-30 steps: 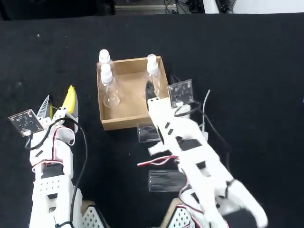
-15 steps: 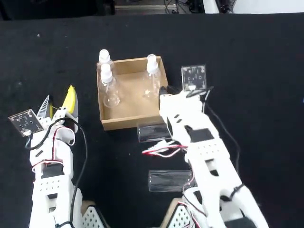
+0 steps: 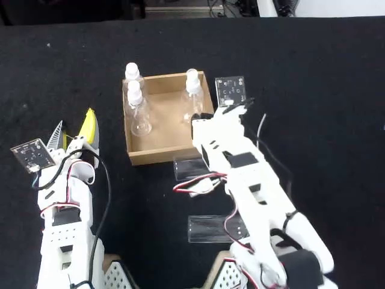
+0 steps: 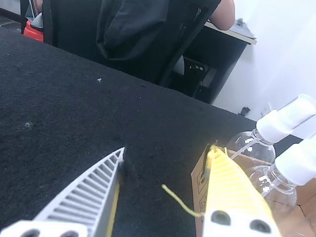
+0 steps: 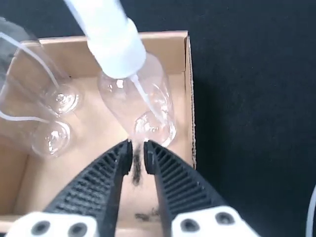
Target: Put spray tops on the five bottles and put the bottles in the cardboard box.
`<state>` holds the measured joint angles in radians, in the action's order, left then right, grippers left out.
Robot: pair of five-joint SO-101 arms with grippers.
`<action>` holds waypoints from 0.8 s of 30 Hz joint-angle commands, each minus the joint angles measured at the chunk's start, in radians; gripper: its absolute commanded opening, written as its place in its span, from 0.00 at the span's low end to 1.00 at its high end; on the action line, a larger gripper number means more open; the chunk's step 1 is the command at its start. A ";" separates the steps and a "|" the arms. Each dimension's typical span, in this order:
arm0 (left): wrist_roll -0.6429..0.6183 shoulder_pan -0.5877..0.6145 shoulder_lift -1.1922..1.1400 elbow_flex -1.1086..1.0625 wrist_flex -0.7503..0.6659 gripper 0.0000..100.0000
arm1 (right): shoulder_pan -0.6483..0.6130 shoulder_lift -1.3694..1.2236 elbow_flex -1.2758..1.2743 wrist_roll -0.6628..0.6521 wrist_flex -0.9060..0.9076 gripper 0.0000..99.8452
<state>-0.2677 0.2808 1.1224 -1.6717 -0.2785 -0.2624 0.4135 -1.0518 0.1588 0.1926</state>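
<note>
High view | nearer bare bottle [image 3: 210, 229] is lying crosswise on the counter [image 3: 313, 90], second bare bottle [image 3: 187, 168] lying likewise just before the cardboard box [image 3: 157, 155] | right gripper [image 5: 137, 144] is hovering just beyond both, over the box, jaws all but closed, holding nothing | left gripper [image 3: 75, 119] is sitting well aside, jaws spread.

You have clear, glossy plastic bottles [image 5: 148, 96] with smooth white spray tops [image 5: 111, 29]. Your cardboard box [image 3: 159, 155] is matt brown, and the table [image 3: 313, 72] wears rough black cloth.
</note>
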 commanded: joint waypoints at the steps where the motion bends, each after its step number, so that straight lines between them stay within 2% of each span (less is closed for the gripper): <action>1: 0.008 -0.008 -0.003 -0.024 0.002 0.24 | -0.012 -0.056 0.067 0.005 -0.098 0.01; 12: 0.008 -0.008 -0.003 -0.024 0.002 0.24 | -0.015 -0.108 0.059 0.005 -0.198 0.01; 20: 0.008 -0.008 -0.003 -0.024 0.003 0.24 | -0.025 -0.110 0.047 0.005 -0.196 0.01; 24: 0.008 -0.008 -0.003 -0.024 0.003 0.24 | -0.057 -0.110 0.041 -0.054 -0.196 0.01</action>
<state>-0.2677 0.2808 1.1224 -1.6732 -0.2785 -0.2869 0.3061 -1.0518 0.1373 0.0269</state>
